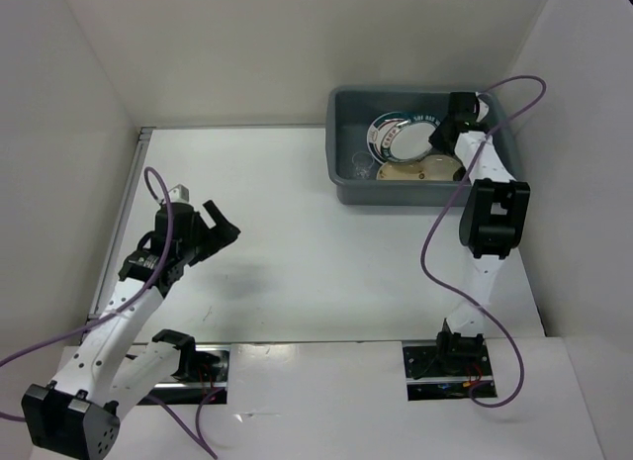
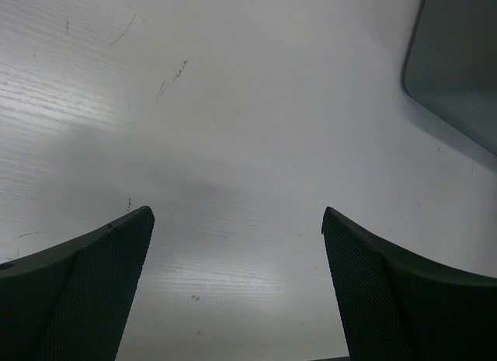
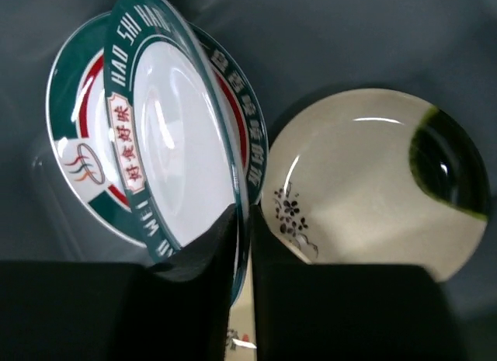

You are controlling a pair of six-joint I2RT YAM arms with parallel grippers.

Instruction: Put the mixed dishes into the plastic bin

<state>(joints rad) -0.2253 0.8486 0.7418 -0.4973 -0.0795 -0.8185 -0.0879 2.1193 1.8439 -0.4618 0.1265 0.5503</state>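
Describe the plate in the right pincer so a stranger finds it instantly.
Look in the grey-blue bin at the far right. The right pincer clamps the edge of a white plate with a teal lettered rim. Unlike its twin and the beige plate, it stands tilted.

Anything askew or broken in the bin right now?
The held plate stands on edge, rim pinched in the right gripper, leaning over a matching plate inside the bin. The beige plate beside it looks intact. No spills visible.
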